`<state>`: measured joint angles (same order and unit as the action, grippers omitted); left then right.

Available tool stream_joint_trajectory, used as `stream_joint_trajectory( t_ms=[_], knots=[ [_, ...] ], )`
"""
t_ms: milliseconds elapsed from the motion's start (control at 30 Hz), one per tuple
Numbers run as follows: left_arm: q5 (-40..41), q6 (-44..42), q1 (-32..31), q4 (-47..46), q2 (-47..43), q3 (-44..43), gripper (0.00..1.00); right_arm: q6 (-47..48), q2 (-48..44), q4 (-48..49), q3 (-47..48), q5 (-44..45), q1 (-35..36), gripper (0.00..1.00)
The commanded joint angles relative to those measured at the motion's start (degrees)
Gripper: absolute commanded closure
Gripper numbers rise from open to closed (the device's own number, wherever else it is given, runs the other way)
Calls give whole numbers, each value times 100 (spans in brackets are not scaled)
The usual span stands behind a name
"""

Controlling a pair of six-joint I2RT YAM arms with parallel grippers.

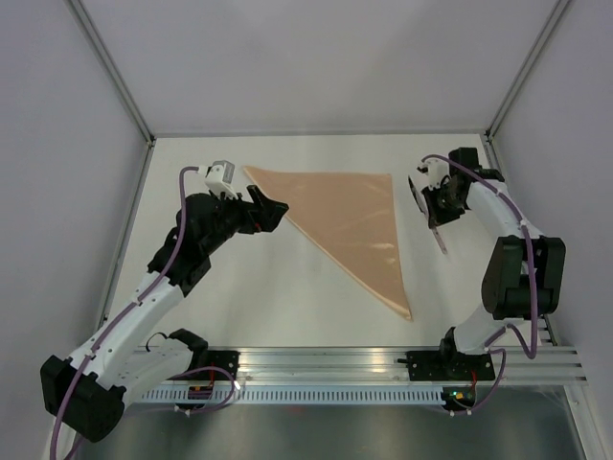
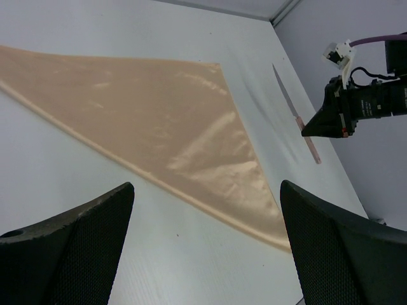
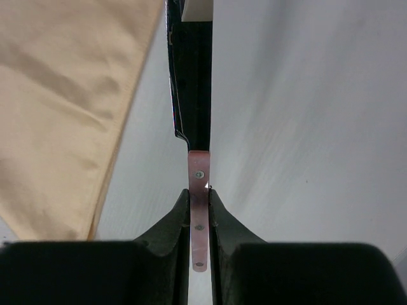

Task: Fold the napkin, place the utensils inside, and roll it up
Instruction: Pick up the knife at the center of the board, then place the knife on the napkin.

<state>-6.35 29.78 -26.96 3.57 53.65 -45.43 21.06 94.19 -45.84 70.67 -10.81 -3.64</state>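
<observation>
The peach-orange napkin (image 1: pixel 350 216) lies flat on the white table as a folded triangle, its long folded edge running from far left to near right. It also lies across the middle of the left wrist view, napkin (image 2: pixel 146 108), and shows at the left of the right wrist view, napkin (image 3: pixel 57 95). My left gripper (image 1: pixel 278 206) stands open beside the napkin's left part, nothing between its fingers (image 2: pixel 76 235). My right gripper (image 1: pixel 433 218) is shut on the pink riveted handle of a knife, the utensil (image 3: pixel 198 181), to the right of the napkin. Its dark blade (image 2: pixel 286 98) points away, low over the table.
White walls and metal frame posts (image 1: pixel 115 72) close in the table at the back and sides. An aluminium rail (image 1: pixel 326 359) with the arm bases runs along the near edge. The right wall stands close behind the right arm (image 1: pixel 522 268).
</observation>
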Motion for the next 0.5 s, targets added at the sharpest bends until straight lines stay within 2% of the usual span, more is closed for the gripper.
stream_joint_trajectory(
  t_ms=[0,467],
  knots=[
    [133,10,24,257,40,-518,0,-391,204,-319,718,61,712,100],
    [609,-297,33,1364,-276,-1538,0,-1121,2180,-715,2740,210,3289,100]
  ],
)
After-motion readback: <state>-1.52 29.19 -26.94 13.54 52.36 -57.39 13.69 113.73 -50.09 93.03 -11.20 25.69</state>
